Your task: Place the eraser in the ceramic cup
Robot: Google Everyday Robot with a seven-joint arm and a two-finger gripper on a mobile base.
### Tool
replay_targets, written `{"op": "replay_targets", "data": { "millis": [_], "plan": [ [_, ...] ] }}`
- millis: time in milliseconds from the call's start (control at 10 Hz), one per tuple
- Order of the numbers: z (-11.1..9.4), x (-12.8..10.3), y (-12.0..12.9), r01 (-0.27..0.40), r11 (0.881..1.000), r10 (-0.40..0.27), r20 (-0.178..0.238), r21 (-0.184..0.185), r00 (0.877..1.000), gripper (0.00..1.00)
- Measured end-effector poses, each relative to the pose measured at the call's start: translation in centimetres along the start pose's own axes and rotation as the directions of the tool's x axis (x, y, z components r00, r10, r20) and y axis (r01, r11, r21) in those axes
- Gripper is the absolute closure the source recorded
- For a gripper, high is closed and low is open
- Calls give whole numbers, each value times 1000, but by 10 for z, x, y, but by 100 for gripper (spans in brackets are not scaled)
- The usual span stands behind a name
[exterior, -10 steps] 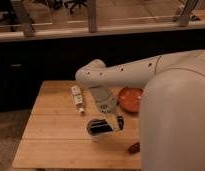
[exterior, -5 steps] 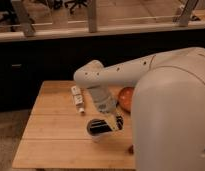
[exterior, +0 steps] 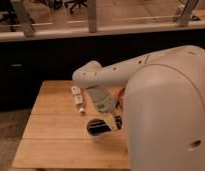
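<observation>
White arm reaching down over wooden table (exterior: pixel 51 145), gripper (exterior: pixel 115 121) hovering just right of ceramic cup (exterior: pixel 97 128), fingers pressed together, can't tell if holding anything, cup sitting upright nr table's front-middle, small white items (exterior: pixel 78 98) lying left of arm

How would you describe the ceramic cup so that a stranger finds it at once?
Look at the wooden table, below the end of the white arm. The ceramic cup stands there, beside the gripper: small, pale, dark inside, unlike the orange bowl behind it.
</observation>
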Motion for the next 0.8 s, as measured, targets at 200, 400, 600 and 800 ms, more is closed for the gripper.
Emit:
{"op": "replay_targets", "data": {
  "millis": [200,400,600,800],
  "plan": [
    [0,-1,-1,0,1000,0,-4,-2,1000,100],
    [1,-2,-2,-2,1000,2,-7,-5,1000,100],
    [2,-3,-3,-3,1000,2,-12,-6,1000,100],
    [2,-5,-5,-4,1000,4,-17,-6,1000,100]
  ]
}}
